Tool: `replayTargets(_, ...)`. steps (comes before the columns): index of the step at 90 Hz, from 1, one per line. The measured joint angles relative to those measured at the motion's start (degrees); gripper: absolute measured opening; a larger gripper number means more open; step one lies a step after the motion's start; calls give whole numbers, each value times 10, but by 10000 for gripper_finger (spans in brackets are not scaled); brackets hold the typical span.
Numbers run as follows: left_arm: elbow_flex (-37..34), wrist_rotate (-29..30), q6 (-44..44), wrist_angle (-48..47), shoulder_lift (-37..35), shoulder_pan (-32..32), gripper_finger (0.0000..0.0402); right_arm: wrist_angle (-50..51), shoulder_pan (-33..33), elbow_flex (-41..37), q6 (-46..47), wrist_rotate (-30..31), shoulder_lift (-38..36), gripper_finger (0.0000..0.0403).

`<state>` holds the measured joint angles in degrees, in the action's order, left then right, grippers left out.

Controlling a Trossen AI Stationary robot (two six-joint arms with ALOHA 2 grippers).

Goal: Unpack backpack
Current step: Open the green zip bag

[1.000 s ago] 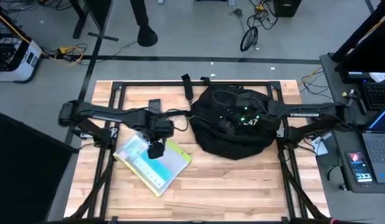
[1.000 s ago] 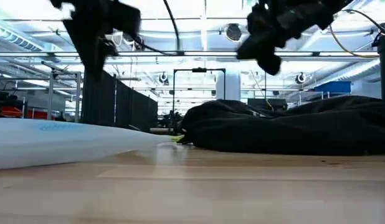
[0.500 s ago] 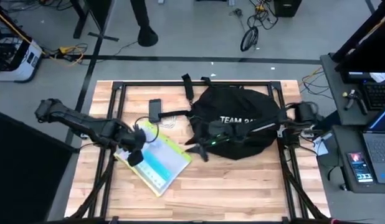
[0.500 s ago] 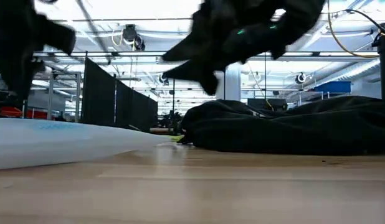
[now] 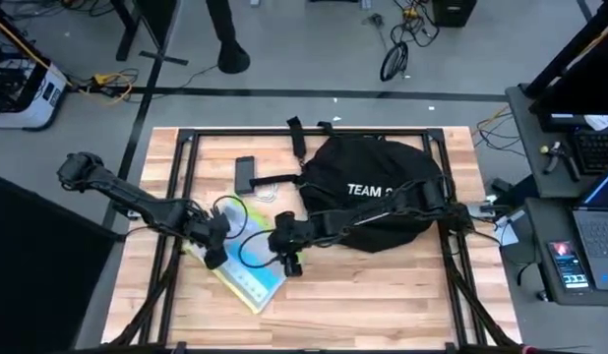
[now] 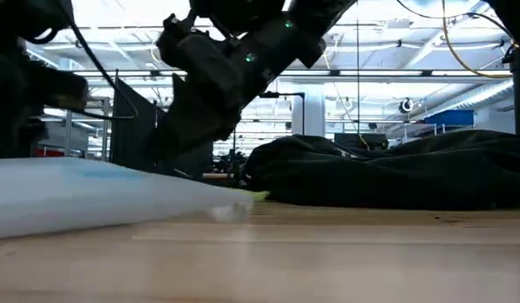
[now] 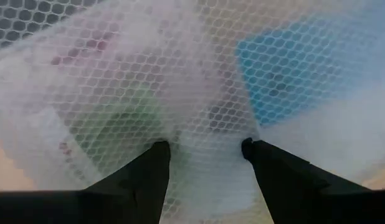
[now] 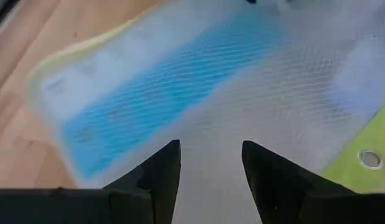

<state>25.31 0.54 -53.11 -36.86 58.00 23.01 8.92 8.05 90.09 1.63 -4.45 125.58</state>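
The black backpack [image 5: 383, 167] with white lettering lies on the table's far right part, a low dark mound in the low view [image 6: 395, 172]. Left of it a translucent mesh pouch [image 5: 247, 270] with blue and green contents lies flat on the wood. My left gripper [image 5: 215, 251] is open at the pouch's left edge, and the mesh [image 7: 199, 81] fills its wrist view. My right gripper [image 5: 286, 251] is open over the pouch's right part [image 8: 180, 81], reaching across from the right. My left gripper has its open fingertips [image 7: 161, 149] right at the pouch's mesh near its left edge [image 7: 205, 162], coming in slanting from the table's left. I cannot tell whether they touch the mesh. The pouch lies flat on the table.
A small dark flat device [image 5: 245, 172] and a thin white cable [image 5: 270, 185] lie at the far side between pouch and backpack. Black frame rails [image 5: 181, 157] run along the table's edges. Bare wood [image 5: 383, 295] shows along the near edge.
My right gripper has swung off the backpack toward the table's left and near edge and now stands over the pouch's right part. My left gripper has drawn back from over the pouch's middle toward the table's left and near side, to the pouch's left edge.
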Motion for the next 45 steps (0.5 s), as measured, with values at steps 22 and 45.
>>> replayTargets(22, -5, 10, -21, 183, 32, 11, 208, 152, -26, 1, -39, 5, -3, 157)
replayTargets(45, 13, 7, -10, 332, 121, 11, 208, 349, -59, 0, -55, 11, -38, 157)
